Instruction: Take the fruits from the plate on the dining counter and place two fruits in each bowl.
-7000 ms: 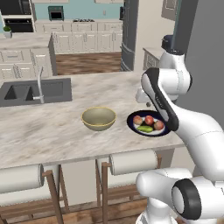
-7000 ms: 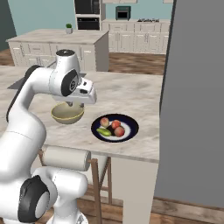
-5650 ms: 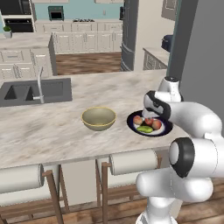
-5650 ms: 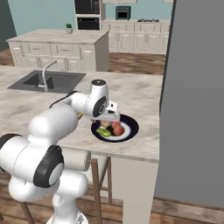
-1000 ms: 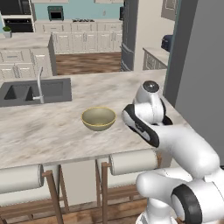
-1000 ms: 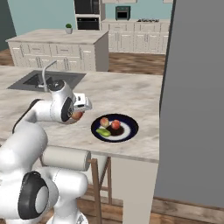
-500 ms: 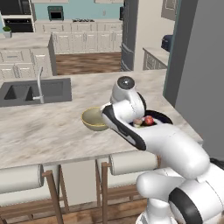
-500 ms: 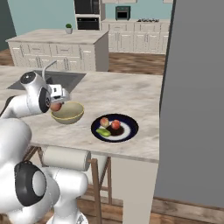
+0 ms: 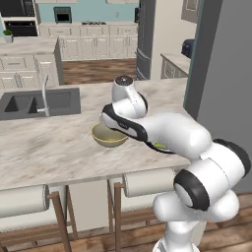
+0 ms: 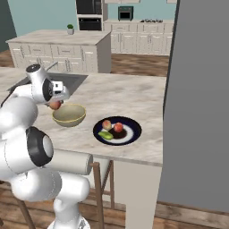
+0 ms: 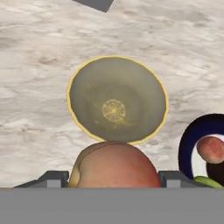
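Left base view: tan bowl looks empty on the surface.
Right base view: my end effector grips one reddish fruit beside that bowl; plate keeps three.
Hand view: nothing delivered yet; second bowl unseen.

Marbled matt stone dining counter, smooth matt tan-yellow bowl, glossy navy plate.
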